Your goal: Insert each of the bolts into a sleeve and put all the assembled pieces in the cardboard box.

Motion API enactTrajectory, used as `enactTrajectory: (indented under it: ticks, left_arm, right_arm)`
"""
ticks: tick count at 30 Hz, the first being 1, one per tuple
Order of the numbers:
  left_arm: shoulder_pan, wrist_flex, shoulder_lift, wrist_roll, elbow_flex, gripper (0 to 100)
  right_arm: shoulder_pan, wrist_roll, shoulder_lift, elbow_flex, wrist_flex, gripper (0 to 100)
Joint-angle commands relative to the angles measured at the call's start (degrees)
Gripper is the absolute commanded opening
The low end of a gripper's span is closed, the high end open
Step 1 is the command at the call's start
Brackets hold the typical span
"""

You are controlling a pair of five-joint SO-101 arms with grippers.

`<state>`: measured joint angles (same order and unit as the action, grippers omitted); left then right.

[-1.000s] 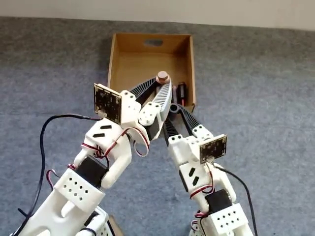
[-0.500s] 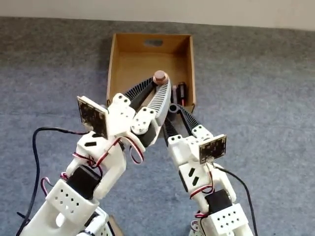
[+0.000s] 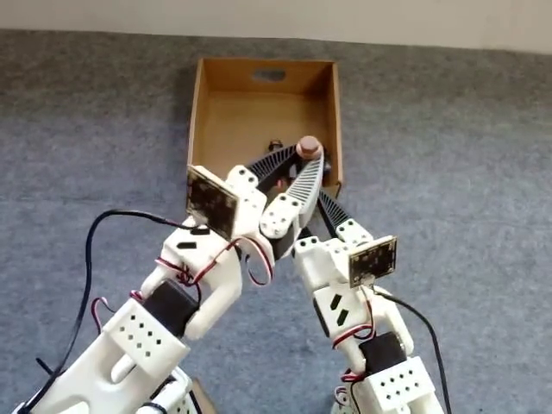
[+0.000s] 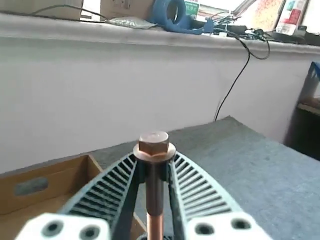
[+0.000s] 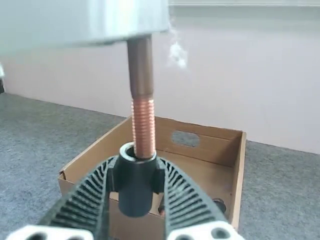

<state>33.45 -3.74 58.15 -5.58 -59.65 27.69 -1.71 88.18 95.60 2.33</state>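
— So, the right fingers (image 5: 102, 187)?
— Clamped on the black sleeve (image 5: 134, 192), low centre, with the bolt (image 5: 142, 125) tip at its mouth.
— And the left fingers (image 4: 127, 175)?
— Closed on that bolt's shank, over the cardboard box (image 3: 200, 112), upper centre.

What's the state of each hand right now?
Left hand: closed, holding the bolt just below its head.
Right hand: closed, holding the sleeve, bolt tip in its mouth.
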Motion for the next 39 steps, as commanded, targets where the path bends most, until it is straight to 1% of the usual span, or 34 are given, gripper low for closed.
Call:
enactTrajectory:
  ticks: [1, 11, 18, 39]
  left_arm:
    - [0.8, 1.9, -0.3, 2.1, 0.8, 1]
    - [0.1, 1.8, -0.2, 2.2, 1.0, 1]
    - [-2.4, 1.8, -0.2, 2.2, 1.1, 1]
    - [-2.0, 1.7, -0.2, 2.0, 1.0, 1]
  right_arm:
    - [0.4, -0.7, 0.9, 0.5, 1.0, 0.5]
    - [0.4, -0.7, 0.9, 0.5, 1.0, 0.5]
    - [0.4, -0.7, 0.9, 0.5, 1.0, 0.5]
    - [0.4, -0.7, 0.9, 0.5, 1.0, 0.5]
